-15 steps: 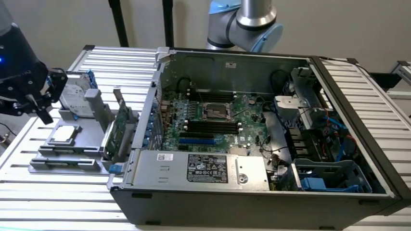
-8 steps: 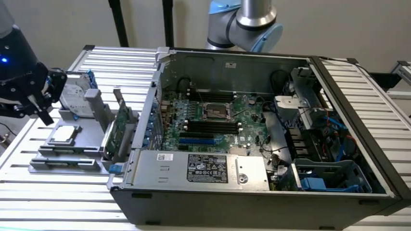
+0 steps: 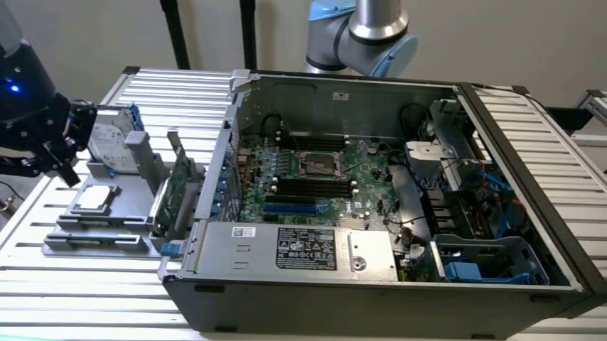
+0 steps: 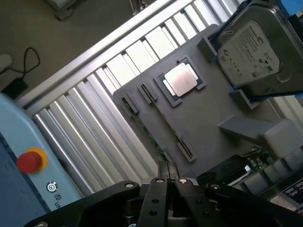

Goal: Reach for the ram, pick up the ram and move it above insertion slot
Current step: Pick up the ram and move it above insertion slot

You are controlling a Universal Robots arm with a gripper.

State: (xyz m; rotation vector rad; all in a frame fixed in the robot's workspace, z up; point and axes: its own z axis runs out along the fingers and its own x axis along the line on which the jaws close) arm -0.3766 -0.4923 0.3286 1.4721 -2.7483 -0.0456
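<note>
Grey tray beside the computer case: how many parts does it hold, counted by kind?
Silver hard drive with a white label: 1
Square silver processor chip: 1
Large green expansion card with a metal bracket: 1
Thin green ram stick, seen edge-on: 2
Total: 5

Resting here: one silver rectangular hard drive (image 4: 248, 52), one square silver processor chip (image 4: 181, 79), one open grey metal computer case (image 3: 379, 304).
</note>
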